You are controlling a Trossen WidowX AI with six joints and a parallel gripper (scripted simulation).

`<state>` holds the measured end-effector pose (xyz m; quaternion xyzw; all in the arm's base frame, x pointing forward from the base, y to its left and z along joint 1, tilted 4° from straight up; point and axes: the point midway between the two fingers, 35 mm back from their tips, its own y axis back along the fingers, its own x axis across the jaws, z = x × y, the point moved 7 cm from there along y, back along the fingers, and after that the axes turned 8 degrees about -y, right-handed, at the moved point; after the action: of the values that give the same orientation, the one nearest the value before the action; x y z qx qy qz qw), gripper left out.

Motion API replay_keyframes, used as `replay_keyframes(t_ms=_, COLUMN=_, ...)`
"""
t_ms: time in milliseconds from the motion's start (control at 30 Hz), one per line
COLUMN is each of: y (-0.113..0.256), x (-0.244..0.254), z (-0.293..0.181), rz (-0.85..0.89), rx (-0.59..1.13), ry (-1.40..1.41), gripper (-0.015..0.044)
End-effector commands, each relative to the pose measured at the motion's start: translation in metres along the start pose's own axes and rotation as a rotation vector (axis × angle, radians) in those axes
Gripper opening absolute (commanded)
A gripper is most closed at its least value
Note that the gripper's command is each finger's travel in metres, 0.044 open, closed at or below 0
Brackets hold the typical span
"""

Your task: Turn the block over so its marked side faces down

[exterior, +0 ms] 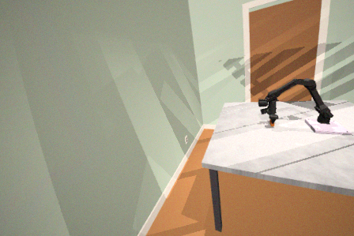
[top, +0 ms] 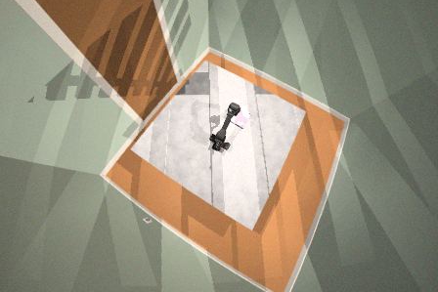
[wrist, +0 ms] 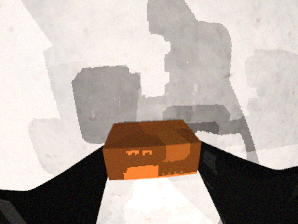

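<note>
The orange block (exterior: 272,124) (wrist: 152,159) is between the two black fingers in the wrist view, a finger against each end. My gripper (exterior: 273,121) (wrist: 151,148) is shut on it and points down. In the wrist view the block's darker brown upper face and its front face show, with bright orange patches of light and shadow on the front. I cannot tell which side is marked. In the exterior view the block is low at the table (exterior: 237,150) (top: 191,169); I cannot tell whether it touches the top. Its underside is hidden.
The arm's base stands on a pale pink slab (top: 242,119) (exterior: 331,128) on the table. The near table edge and a dark table leg (exterior: 216,200) show in the exterior view. Shadows of the arm and shadow bands cross the table. A brown door (exterior: 284,46) is behind the table.
</note>
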<state>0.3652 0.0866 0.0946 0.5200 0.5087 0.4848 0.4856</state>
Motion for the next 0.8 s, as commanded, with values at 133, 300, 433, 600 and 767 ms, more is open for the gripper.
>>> replay_keyframes(t_ms=133, y=0.025, x=0.001, z=0.002, rz=0.007, rx=-0.021, ry=0.002, gripper=0.0000)
replay_keyframes(t_ms=300, y=0.023, x=0.001, z=0.001, rz=0.009, rx=-0.042, ry=0.004, gripper=0.0000)
replay_keyframes(t_ms=433, y=0.020, x=0.000, z=-0.002, rz=0.014, rx=-0.098, ry=0.008, gripper=0.0000)
replay_keyframes(t_ms=600, y=0.016, x=0.000, z=-0.006, rz=0.022, rx=-0.170, ry=0.012, gripper=0.0000)
replay_keyframes(t_ms=767, y=0.012, x=0.000, z=-0.010, rz=0.031, rx=-0.244, ry=0.011, gripper=0.0000)
